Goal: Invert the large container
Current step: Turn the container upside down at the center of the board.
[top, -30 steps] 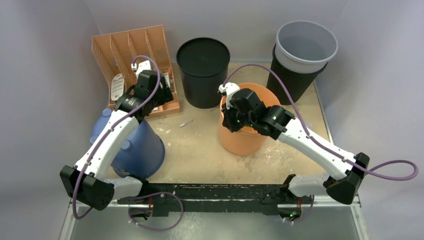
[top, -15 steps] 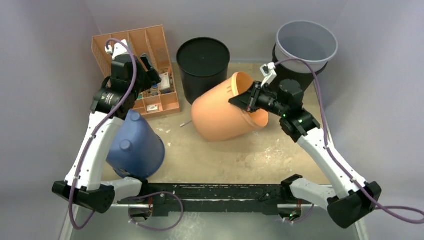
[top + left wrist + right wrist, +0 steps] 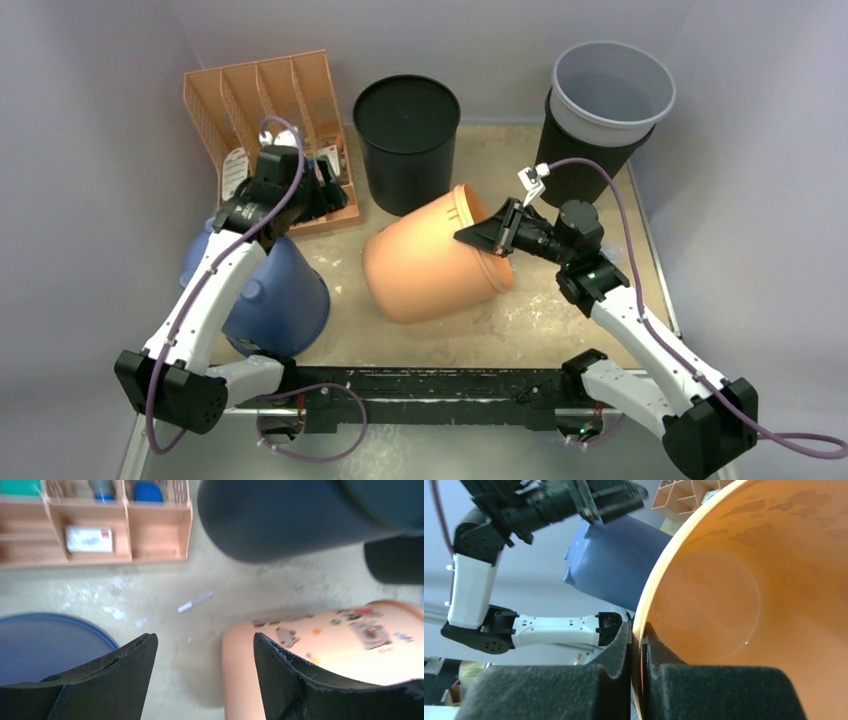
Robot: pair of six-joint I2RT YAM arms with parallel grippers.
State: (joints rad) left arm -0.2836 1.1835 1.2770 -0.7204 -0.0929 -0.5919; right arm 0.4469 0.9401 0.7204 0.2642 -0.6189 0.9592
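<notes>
Beige tabletop point(image 3: 545, 312), empty orange bucket point(image 3: 430, 268) sideways, rim point(image 3: 649, 590) clamped by right gripper point(image 3: 478, 236), left gripper point(image 3: 203, 639) apart

Soft, even light; left wrist view blurred, perhaps by motion, smearing the large container point(image 3: 320, 652).

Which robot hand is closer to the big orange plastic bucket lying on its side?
Right. The right gripper is shut on the rim of the big orange plastic bucket. The left gripper hangs open beyond the bucket's closed end, not touching it.
</notes>
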